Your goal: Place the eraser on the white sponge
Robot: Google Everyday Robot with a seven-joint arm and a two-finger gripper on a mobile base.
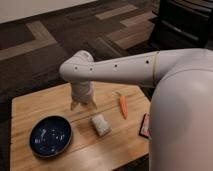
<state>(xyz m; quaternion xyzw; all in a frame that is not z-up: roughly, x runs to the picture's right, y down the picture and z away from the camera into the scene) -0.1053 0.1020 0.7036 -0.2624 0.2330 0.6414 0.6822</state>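
gripper point(83, 105) behind white sponge point(100, 125) | eraser point(145, 126) right of it (table point(35, 110) edge)
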